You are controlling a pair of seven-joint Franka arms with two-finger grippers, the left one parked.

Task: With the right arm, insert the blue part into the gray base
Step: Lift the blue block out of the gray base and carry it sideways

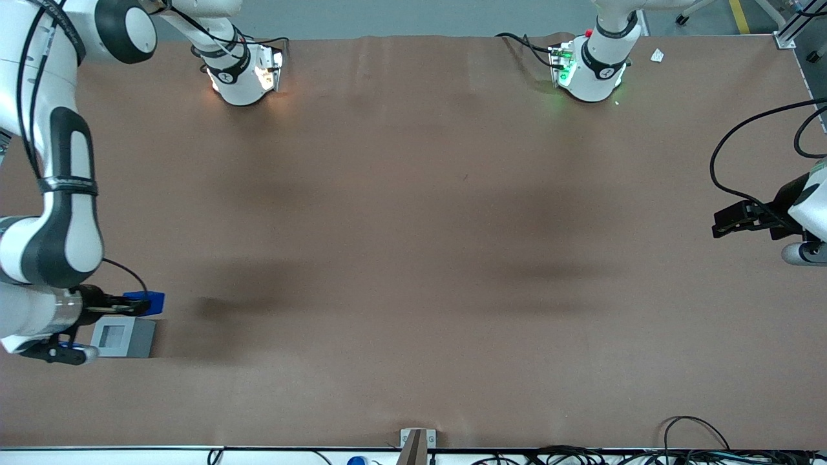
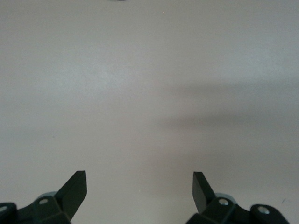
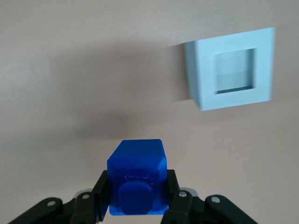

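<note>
My right arm's gripper [image 1: 132, 301] is shut on the blue part [image 1: 147, 301] at the working arm's end of the table, a little forward of the middle. In the right wrist view the blue part [image 3: 138, 177] sits between the black fingers [image 3: 103, 193] with its raised stud facing the camera, held above the table. The gray base [image 1: 123, 336] stands on the table just nearer the front camera than the gripper. Its square socket faces up and is empty. In the right wrist view the gray base [image 3: 231, 69] lies off to one side of the held part, apart from it.
The brown table cover [image 1: 413, 258] spreads wide toward the parked arm's end. A small metal bracket [image 1: 417, 442] stands at the table's front edge, with cables along that edge. The working arm's white links [image 1: 64, 226] hang above the base's area.
</note>
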